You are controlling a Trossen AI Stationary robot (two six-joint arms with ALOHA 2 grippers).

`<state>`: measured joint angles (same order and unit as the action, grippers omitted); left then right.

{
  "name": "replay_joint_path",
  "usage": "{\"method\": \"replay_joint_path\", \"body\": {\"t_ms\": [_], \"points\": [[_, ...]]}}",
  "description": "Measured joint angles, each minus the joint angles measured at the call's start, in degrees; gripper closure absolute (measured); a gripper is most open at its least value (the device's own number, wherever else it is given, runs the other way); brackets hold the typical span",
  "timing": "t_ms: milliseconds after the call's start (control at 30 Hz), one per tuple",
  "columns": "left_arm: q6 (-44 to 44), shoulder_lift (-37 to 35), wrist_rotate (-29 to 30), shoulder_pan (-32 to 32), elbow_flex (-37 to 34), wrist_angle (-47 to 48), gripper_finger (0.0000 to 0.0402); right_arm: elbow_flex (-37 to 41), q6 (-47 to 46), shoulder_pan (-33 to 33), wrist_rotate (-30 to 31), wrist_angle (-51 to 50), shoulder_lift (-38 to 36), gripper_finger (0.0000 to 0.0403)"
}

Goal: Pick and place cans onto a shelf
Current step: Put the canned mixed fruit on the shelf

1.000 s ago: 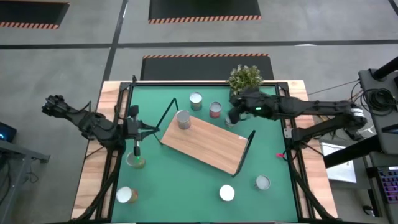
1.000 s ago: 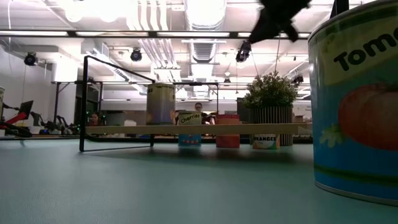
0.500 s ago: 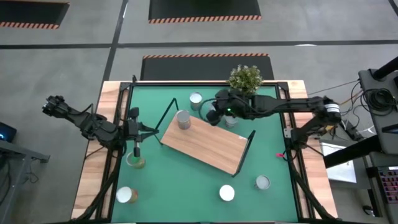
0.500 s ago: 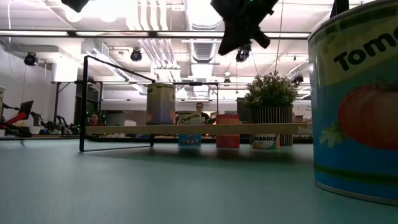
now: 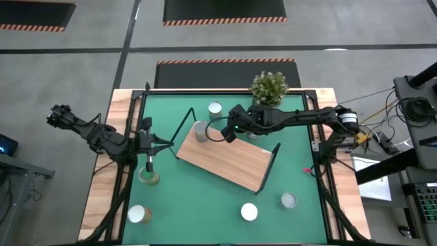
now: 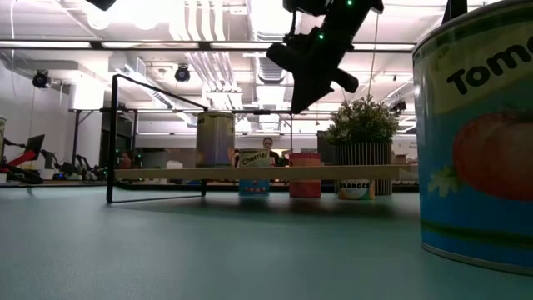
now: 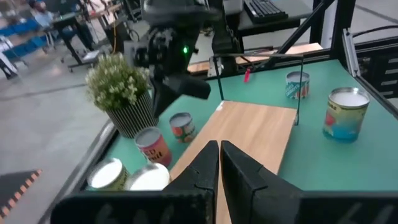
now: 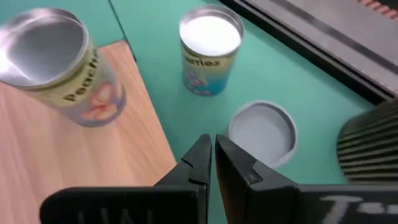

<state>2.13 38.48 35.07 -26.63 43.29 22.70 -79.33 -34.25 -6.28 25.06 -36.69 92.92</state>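
overhead straight down; low level at mat; both sharing shelf [image 5: 225,158]

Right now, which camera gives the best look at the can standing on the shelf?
The right wrist view: the can fills the upper left corner from close above, silvery top and peach label clear, on the shelf. The high view shows only its small round top; the low view its side, far off; the left wrist view its bright top, beside the fingers.

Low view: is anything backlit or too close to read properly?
Low view: ceiling lights glare white, so the right gripper shows only as a dark silhouette; the tomato can at the right edge looms large and is cut off. Right wrist view: of the three can tops, the cherries can's glares white.
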Motion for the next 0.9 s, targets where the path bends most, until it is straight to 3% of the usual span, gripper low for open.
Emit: {"method": "replay_joint_path", "body": {"t_ms": [167, 333, 800, 900], "points": [[1.3, 0.0, 0.3, 0.0, 1.3, -0.2, 0.0402, 0.0, -4.0, -2.3, -0.3, -2.8, 1.2, 0.039], [1.3, 0.0, 0.3, 0.0, 1.3, -0.1, 0.0402, 0.0, -5.7, -5.7, -4.4, -3.6, 1.2, 0.039], [1.8, 0.6, 0.4, 0.0, 1.5, 0.3, 0.0402, 0.4, 0.9, -7.7, -4.0, -3.2, 1.2, 0.039], [1.8, 0.4, 0.4, 0.0, 1.7, 0.3, 0.0402, 1.5, 0.9, -7.6, -1.6, -2.2, 1.2, 0.039]]}}
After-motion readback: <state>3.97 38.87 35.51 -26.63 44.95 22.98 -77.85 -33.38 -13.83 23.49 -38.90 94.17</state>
